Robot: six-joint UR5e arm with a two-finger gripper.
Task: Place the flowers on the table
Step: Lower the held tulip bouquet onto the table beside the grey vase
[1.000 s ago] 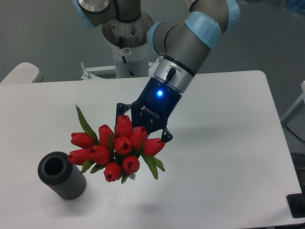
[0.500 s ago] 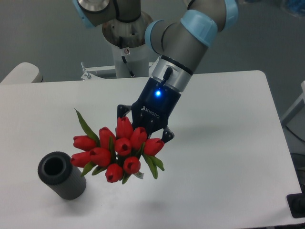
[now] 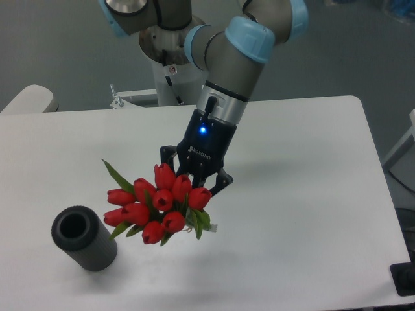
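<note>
Fixed camera, looking down at an angle on a large white worktop (image 3: 305,194) with rounded corners and a smooth matte finish.

A grey robot arm with pale blue joint caps reaches down from the top of the frame. At its end is a dark gripper (image 3: 194,181) with a small blue light lit on its body. Its jaws are clamped on the flowers (image 3: 157,204), holding the bunch somewhere behind the blooms, where the stems gather. The stems themselves are hidden by the heads and the gripper.

The flowers are a bunch of about ten red tulips with closed, rounded, glossy heads facing the camera, and narrow green leaves fanning out, one long leaf pointing up and left. The bunch hangs above the worktop, a soft shadow lying below it, so it appears not yet set down.

As a judgement: the bunch looks light, and it is probably springy rather than rigid. Heads and leaves would crush or bend easily, so the bundled stems are the sensible place to hold. Laid down, it would likely rest on its side and roll little.

To the lower left a dark grey ribbed cylinder vase (image 3: 84,238) stands on the worktop, open mouth upward, near the bunch but apart from it.
</note>
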